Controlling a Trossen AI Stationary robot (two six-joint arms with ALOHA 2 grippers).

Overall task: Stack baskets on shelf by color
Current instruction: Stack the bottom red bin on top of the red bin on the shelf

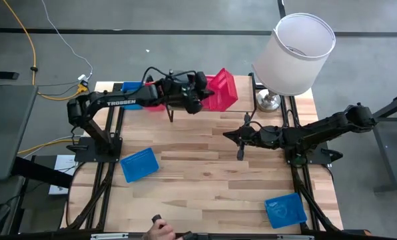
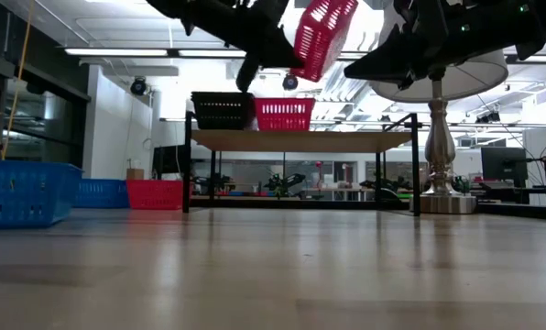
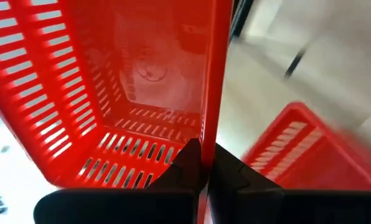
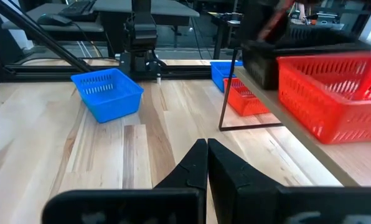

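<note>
Surface: Wooden tabletop (image 1: 205, 167) is lying under both arms, and I am seeing a grey floor around it.
Held basket: I am holding a red basket (image 1: 222, 90) in the air, tilted, above the shelf (image 2: 300, 140); its walls are slotted.
Left gripper: the left gripper (image 3: 205, 163) is clenched on one wall of this red basket, the fingers are pinching the rim.
Right gripper: the right gripper (image 4: 206, 155) is hanging closed and empty over the middle of the table, in front of the shelf.
On the shelf: a black basket (image 2: 223, 110) and another red basket (image 2: 284, 114) are standing side by side.
Left of the shelf: one blue basket (image 4: 226, 71) and one red basket (image 4: 244, 99) are lying on the table.
Other things: two blue baskets (image 1: 140, 164) (image 1: 285, 209) are lying apart on the near half; a lamp (image 1: 295, 53) is standing at the far right corner, just beside the shelf.
Open room: the middle of the table is staying free for moving.
</note>
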